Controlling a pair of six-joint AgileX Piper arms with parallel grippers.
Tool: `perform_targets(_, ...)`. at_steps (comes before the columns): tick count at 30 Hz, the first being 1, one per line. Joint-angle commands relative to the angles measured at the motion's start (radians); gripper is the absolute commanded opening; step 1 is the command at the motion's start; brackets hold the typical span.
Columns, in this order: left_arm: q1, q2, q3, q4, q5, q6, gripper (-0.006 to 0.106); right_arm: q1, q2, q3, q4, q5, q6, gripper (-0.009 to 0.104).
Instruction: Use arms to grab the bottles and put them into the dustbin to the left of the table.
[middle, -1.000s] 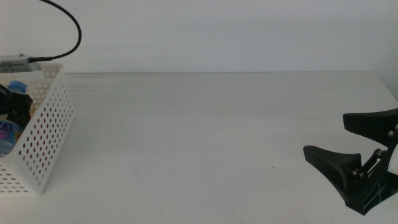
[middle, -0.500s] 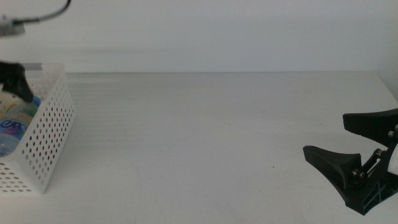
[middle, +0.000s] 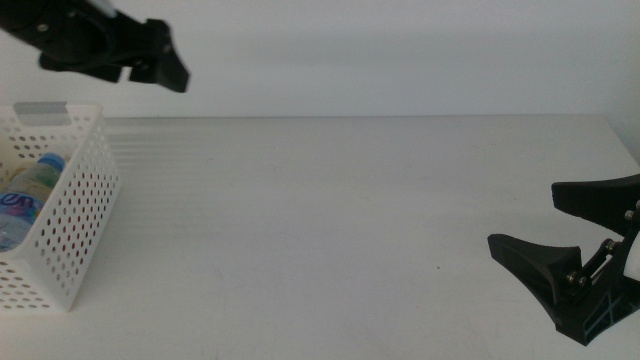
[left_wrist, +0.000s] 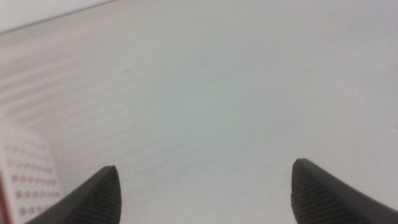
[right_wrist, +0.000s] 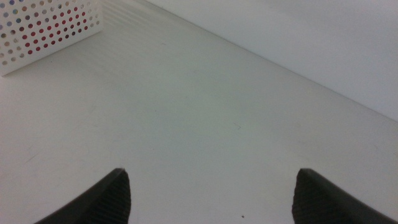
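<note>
— Where do we stand? 
— We judge the drop done: the water bottle (middle: 30, 185) lies inside the dustbin (middle: 85, 215) at the table's (middle: 330, 220) left edge, red showing through its holes.

— And the grippers? 
— Our left gripper (middle: 150, 62) hangs above the bin, jaws wide, empty; the right gripper (middle: 560, 235) waits high, spread, holding nothing — no bottle remains on the tabletop.
</note>
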Motion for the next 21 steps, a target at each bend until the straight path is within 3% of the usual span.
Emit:
perform_targets(1,-0.047,-0.069,-0.029,-0.025,-0.050,-0.019,0.090,-0.001,-0.008,-0.025,-0.006,-0.065,-0.016,0.068)
perform_targets(11,-0.165,-0.210,-0.025,-0.023,-0.046,0.029,0.090,-0.001,-0.007,-0.025,-0.006,-0.065,-0.016,0.068)
perform_targets(21,-0.219,-0.476,0.339,-0.002,-0.525,0.012,0.090,-0.001,-0.007,-0.025,-0.006,-0.065,-0.016,0.068)
